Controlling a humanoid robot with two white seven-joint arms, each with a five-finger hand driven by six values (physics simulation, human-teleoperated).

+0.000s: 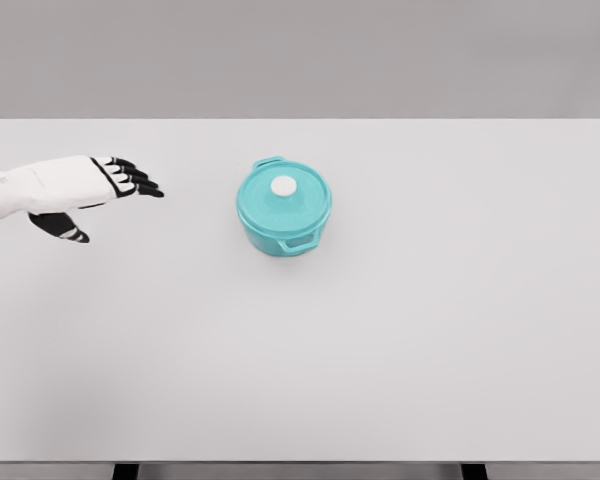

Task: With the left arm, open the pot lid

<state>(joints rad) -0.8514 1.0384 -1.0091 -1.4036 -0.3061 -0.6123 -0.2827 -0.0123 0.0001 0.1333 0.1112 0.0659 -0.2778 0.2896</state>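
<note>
A teal pot stands near the middle of the white table, with two side handles. Its teal lid sits closed on top and carries a round white knob. My left hand reaches in from the left edge, white with black fingers stretched toward the pot and the thumb hanging below. It is open, holds nothing, and stays roughly a pot's width left of the pot. The right arm does not show.
The table's far edge runs along the grey wall. Its near edge lies at the bottom of the view.
</note>
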